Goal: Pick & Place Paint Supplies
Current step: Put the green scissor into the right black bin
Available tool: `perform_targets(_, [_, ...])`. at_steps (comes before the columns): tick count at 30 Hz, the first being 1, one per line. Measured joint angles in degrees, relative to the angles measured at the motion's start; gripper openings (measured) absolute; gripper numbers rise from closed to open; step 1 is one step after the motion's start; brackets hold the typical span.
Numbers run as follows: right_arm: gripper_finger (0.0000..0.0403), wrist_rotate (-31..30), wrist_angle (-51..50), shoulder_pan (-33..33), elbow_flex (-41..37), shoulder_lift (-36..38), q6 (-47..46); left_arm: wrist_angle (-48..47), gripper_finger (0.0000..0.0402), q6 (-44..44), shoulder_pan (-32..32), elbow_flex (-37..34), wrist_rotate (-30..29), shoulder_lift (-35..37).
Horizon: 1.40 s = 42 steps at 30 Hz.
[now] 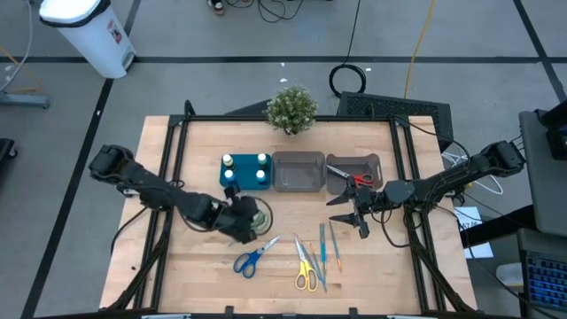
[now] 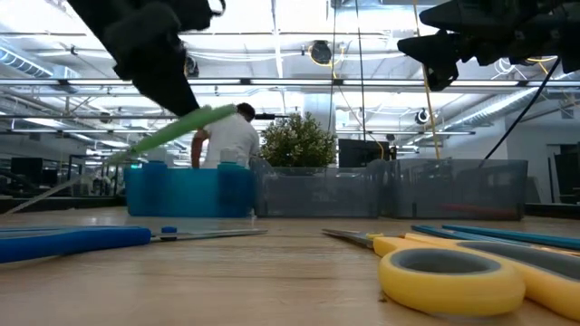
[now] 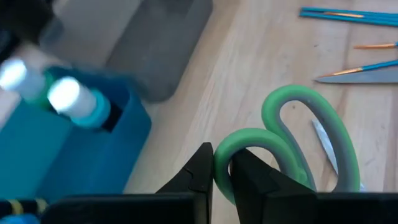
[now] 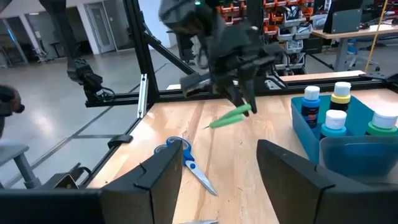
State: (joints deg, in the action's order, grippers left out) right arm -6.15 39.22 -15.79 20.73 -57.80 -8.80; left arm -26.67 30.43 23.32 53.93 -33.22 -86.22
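High view shows the left gripper [image 1: 252, 219] just in front of the teal tray [image 1: 245, 158] that holds four white-capped bottles [image 1: 244, 168], its fingers [image 3: 200, 171] pinched on a handle loop of the green scissors [image 3: 292, 140], which the low view shows lifted clear of the table [image 1: 204, 261]. Over by the grey bin [image 1: 353, 174] containing red scissors [image 1: 361, 180], the right gripper [image 1: 358, 215] hangs with fingers spread and empty, while blue scissors [image 1: 255, 257], yellow scissors [image 1: 305, 270] and blue brushes [image 1: 330, 246] lie on the wood.
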Motion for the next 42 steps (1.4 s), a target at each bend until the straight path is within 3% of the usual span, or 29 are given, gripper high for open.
perform_targets(6, [0.0196, -0.02, 4.94, -0.07, 0.00, -3.34, -2.53, 2.97, 0.0036, -7.29, 2.02, 0.00, -3.26, 0.07])
perform_targets(12, [0.0196, -0.02, 15.96, -0.15, 0.84, -13.08, -0.81, 9.08, 0.0036, -10.38, 2.00, 0.02, -2.91, 0.07])
perform_targets(18, [0.0196, -0.02, 13.54, -0.15, 9.18, -23.59, 0.39, 16.03, 0.0037, -18.01, 2.80, 0.02, -2.79, 0.07])
perform_targets(24, [0.0205, 0.20, 12.20, -1.25, 18.12, -33.49, 10.07, 17.73, 0.0038, -19.47, 3.91, 0.04, -0.17, 0.07])
perform_targets(28, [0.0229, 0.14, 12.34, -3.09, 22.11, -39.27, 23.86, 19.74, 0.0041, -18.37, 4.49, 0.04, 5.00, 0.07])
perform_targets(32, [0.0244, -0.31, 12.61, -5.34, 26.25, -44.41, 38.10, 24.17, 0.0043, -10.77, 4.02, 0.04, 12.08, 0.07])
perform_targets(37, [0.0246, -8.77, 12.80, -7.53, 31.72, -49.64, 49.90, 27.59, 0.0044, -8.62, 2.62, 0.07, 20.50, 0.09])
perform_targets(42, [0.0230, -16.51, 12.99, -8.70, 34.86, -52.13, 56.28, 26.61, 0.0045, -7.18, 2.41, 0.09, 22.41, 0.09])
